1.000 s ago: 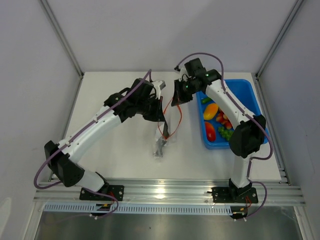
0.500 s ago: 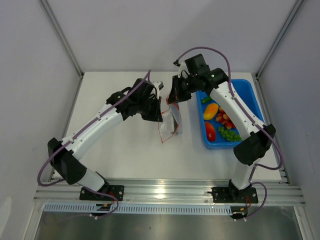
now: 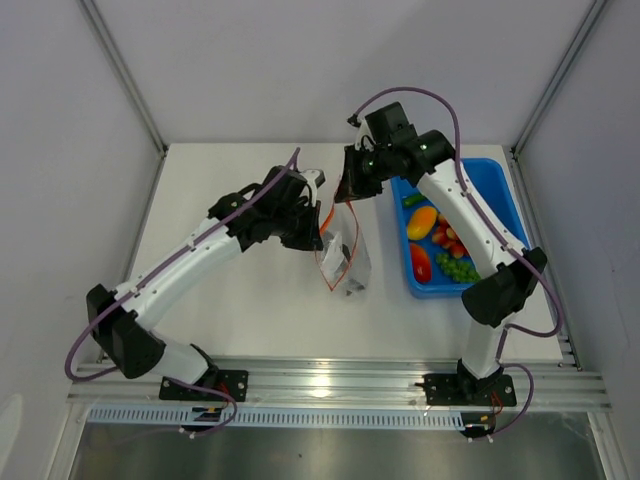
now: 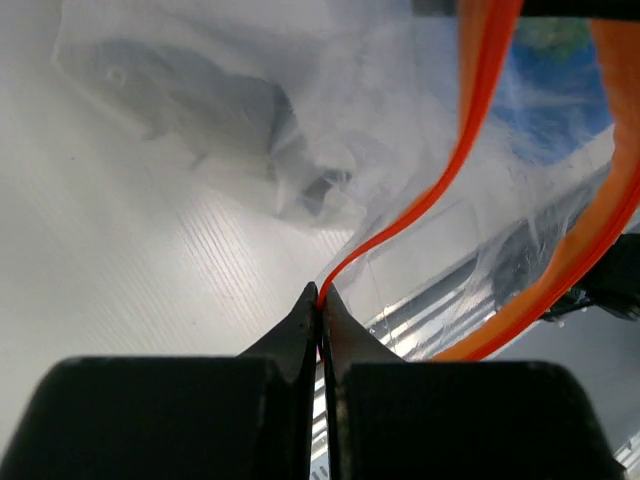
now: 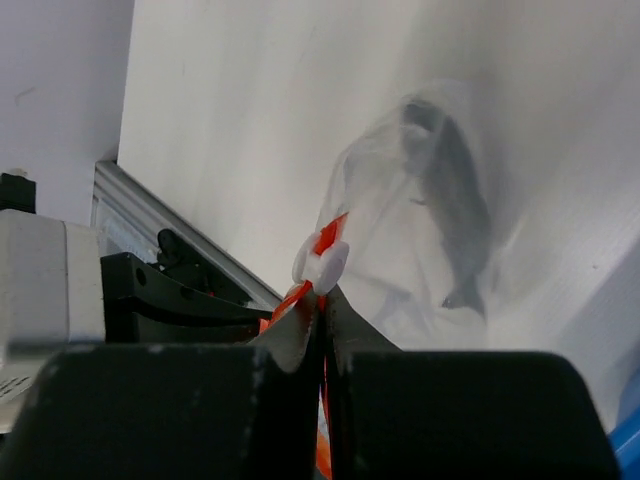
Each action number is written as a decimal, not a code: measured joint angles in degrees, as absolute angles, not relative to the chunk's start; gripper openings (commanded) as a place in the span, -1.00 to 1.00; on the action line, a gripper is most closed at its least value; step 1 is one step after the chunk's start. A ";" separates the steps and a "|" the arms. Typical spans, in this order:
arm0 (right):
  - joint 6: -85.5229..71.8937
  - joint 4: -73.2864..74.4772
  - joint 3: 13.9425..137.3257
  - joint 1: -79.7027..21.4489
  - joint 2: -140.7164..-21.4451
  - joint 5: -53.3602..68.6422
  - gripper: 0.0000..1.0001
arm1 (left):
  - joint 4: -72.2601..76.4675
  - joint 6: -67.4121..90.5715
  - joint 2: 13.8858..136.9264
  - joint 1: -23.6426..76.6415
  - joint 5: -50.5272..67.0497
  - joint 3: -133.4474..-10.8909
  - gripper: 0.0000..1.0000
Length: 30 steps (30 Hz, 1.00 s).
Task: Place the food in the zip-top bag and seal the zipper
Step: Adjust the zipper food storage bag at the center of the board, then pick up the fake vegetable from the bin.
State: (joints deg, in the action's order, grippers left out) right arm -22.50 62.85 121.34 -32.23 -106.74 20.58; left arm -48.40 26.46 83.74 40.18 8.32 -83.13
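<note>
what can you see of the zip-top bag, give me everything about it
The zip-top bag is clear, crinkly thin plastic with an orange-red zipper along its mouth and a small white slider on that strip. The mouth gapes open, held apart by the left gripper and the right gripper, each shut on the zipper. It hangs mouth up over the table; whether its bottom rests there is unclear. A grey fish lies inside, low down.
</note>
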 measured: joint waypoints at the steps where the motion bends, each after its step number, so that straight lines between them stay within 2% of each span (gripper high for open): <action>1: -22.74 62.22 121.23 -32.60 -106.39 20.45 -1.00 | -48.27 26.46 82.67 40.40 7.75 -82.37 -0.99; 6: -24.51 61.49 117.12 -30.44 -105.45 23.66 -0.93 | -49.89 26.44 82.96 38.50 8.40 -84.40 -0.99; 9: -25.10 61.56 114.17 -28.51 -105.56 23.55 -0.58 | -49.12 26.50 83.11 37.47 9.85 -82.96 -0.99; 10: -25.39 61.65 113.75 -28.08 -105.54 23.57 -0.40 | -49.12 26.50 83.18 37.47 10.28 -82.94 -0.99; 12: -25.78 61.67 113.65 -27.35 -105.58 23.70 -0.21 | -49.19 26.52 83.50 37.47 11.49 -83.02 -0.99; 13: -25.71 61.91 113.80 -27.00 -105.65 23.83 0.00 | -49.28 26.52 83.72 37.47 12.08 -83.09 -0.99; 15: -25.43 62.83 114.78 -26.55 -106.19 23.88 0.21 | -49.43 26.50 84.38 37.47 12.80 -83.26 -0.99; 16: -25.15 63.37 115.68 -26.39 -106.63 23.81 0.43 | -49.54 26.50 84.68 37.47 12.88 -83.42 -0.99; 17: -24.86 63.72 116.49 -26.33 -107.02 23.79 0.52 | -49.89 26.48 85.08 37.47 12.93 -83.83 -0.99; 18: -24.53 64.07 117.16 -26.24 -107.22 23.77 0.73 | -50.24 26.48 85.54 37.45 12.91 -84.47 -0.99; 20: -24.12 64.97 118.26 -25.96 -107.24 23.33 0.99 | -50.74 26.48 86.30 37.39 12.91 -85.62 -0.99; 27: -25.54 65.84 119.77 -23.31 -103.07 18.13 0.99 | -50.61 26.09 87.05 37.19 12.88 -87.33 -0.99; 30: -28.80 61.80 115.04 -18.48 -96.97 17.91 0.99 | -50.33 25.41 87.05 37.19 12.88 -87.31 -0.99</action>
State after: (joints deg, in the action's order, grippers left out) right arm -28.80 61.80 115.04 -18.48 -96.97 17.91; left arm -50.33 25.41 87.05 37.19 12.88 -87.31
